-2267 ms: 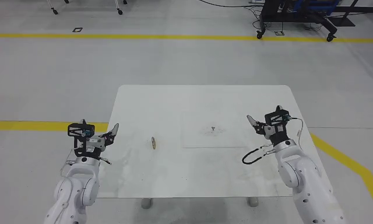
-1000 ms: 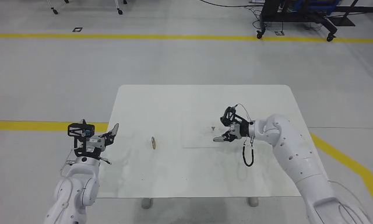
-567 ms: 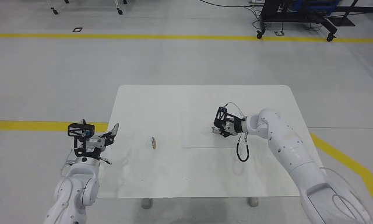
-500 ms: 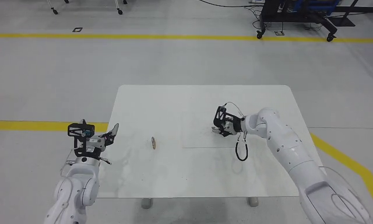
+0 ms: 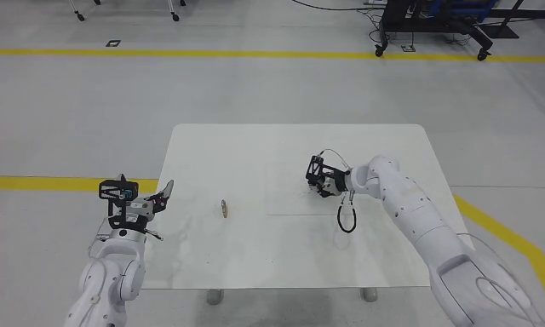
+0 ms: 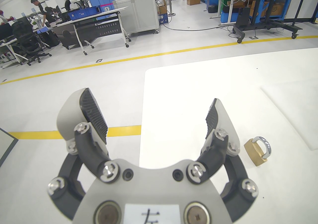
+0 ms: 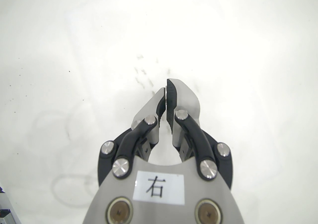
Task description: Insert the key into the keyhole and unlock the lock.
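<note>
White table point(image 5: 255, 157) with brass lock point(image 5: 223, 209), pale yellow-lined floor point(image 5: 213, 88) around

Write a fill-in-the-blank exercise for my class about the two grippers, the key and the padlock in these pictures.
1. The right gripper is shut on the ____.
2. The left gripper holds nothing; its jaws stand ____.
3. The padlock lies on the table, nearer the ____ gripper.

Missing words: key; open; left.
</note>
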`<state>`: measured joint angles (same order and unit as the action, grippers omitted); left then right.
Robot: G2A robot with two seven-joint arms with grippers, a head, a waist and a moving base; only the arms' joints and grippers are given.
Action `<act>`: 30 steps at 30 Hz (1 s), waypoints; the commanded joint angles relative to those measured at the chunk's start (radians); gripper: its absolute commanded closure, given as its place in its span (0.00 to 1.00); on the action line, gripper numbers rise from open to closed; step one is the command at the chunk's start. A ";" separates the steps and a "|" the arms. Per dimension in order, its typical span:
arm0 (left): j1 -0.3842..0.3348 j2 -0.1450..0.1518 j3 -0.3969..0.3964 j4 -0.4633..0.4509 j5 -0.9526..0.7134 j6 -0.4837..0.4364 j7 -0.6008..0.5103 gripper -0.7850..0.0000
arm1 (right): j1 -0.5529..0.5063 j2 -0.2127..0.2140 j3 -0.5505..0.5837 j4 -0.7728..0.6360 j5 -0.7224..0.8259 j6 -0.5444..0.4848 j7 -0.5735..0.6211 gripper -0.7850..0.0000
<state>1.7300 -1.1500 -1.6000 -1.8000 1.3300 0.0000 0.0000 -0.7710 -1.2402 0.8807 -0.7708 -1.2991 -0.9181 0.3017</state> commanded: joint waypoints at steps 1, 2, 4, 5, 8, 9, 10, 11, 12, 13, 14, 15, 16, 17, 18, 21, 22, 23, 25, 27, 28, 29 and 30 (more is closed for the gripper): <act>0.000 0.000 0.000 0.000 0.000 0.000 0.000 0.00 | 0.004 -0.001 -0.003 0.007 -0.003 -0.003 -0.007 1.00; 0.000 0.000 0.000 0.000 0.000 0.000 0.000 0.00 | 0.005 -0.001 -0.004 0.009 -0.006 -0.003 -0.011 1.00; 0.000 0.000 0.000 0.000 0.000 0.000 0.000 0.00 | 0.007 0.000 -0.006 0.009 -0.013 -0.002 -0.019 1.00; 0.000 0.000 0.000 0.000 0.000 0.000 0.000 0.00 | 0.007 0.001 -0.006 0.007 -0.017 -0.004 -0.025 1.00; 0.000 0.000 0.000 0.000 0.000 0.000 0.000 0.00 | 0.000 0.008 0.003 -0.013 -0.030 -0.005 -0.061 1.00; 0.000 0.000 0.000 0.000 0.000 0.000 0.000 0.00 | -0.004 0.013 0.009 -0.022 -0.036 -0.007 -0.077 1.00; 0.000 0.000 0.000 0.000 0.000 0.000 0.000 0.00 | -0.010 0.018 0.018 -0.033 -0.039 -0.010 -0.096 1.00; 0.000 0.000 0.000 0.000 0.000 0.000 0.000 0.00 | -0.018 0.024 0.028 -0.047 -0.042 -0.018 -0.118 1.00; 0.000 0.000 0.000 0.000 0.000 0.000 0.000 0.00 | -0.026 0.031 0.040 -0.060 -0.045 -0.024 -0.139 1.00; 0.000 0.000 0.000 0.000 0.000 0.000 0.000 0.00 | -0.035 0.038 0.055 -0.072 -0.047 -0.027 -0.159 1.00; 0.000 0.000 0.000 0.000 0.000 0.000 0.000 0.00 | -0.046 0.045 0.071 -0.085 -0.044 -0.029 -0.182 1.00; 0.000 0.000 0.000 0.000 0.000 0.000 0.000 0.00 | -0.058 0.052 0.087 -0.100 -0.037 -0.037 -0.205 1.00; 0.000 0.000 0.000 0.000 0.000 0.000 0.000 0.00 | -0.072 0.059 0.104 -0.114 -0.027 -0.046 -0.229 1.00; 0.000 0.000 0.000 0.000 0.000 0.000 0.000 0.00 | -0.086 0.066 0.122 -0.129 -0.013 -0.059 -0.256 1.00; 0.000 0.000 0.000 0.000 0.000 0.000 0.000 0.00 | -0.101 0.073 0.142 -0.142 0.008 -0.075 -0.284 1.00; 0.000 0.000 0.000 0.000 0.000 0.000 0.000 0.00 | -0.153 0.089 0.197 -0.171 0.107 -0.094 -0.369 1.00; 0.000 0.000 0.000 0.000 0.000 0.000 0.000 0.00 | -0.180 0.096 0.206 -0.191 0.176 -0.094 -0.408 1.00; 0.000 0.000 0.000 0.000 0.000 0.000 0.000 0.00 | -0.200 0.102 0.208 -0.206 0.235 -0.094 -0.432 1.00; 0.000 0.000 0.000 0.000 0.000 0.000 0.000 0.00 | -0.229 0.115 0.202 -0.231 0.337 -0.094 -0.457 1.00; 0.000 0.000 0.000 0.000 0.000 0.000 0.000 0.00 | -0.257 0.133 0.181 -0.265 0.471 -0.094 -0.462 1.00; 0.000 0.000 0.000 0.000 0.000 0.000 0.000 0.00 | -0.268 0.143 0.168 -0.283 0.538 -0.094 -0.457 1.00; 0.000 0.000 0.000 0.000 0.000 0.000 0.000 0.00 | -0.280 0.153 0.149 -0.310 0.614 -0.094 -0.450 1.00; 0.000 0.000 0.000 0.000 0.000 0.000 0.000 0.00 | -0.291 0.164 0.132 -0.328 0.696 -0.094 -0.437 1.00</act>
<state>1.7300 -1.1500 -1.6000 -1.8000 1.3300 0.0000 0.0000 -1.0521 -1.0867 1.0300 -1.0788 -0.7146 -1.0123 -0.1475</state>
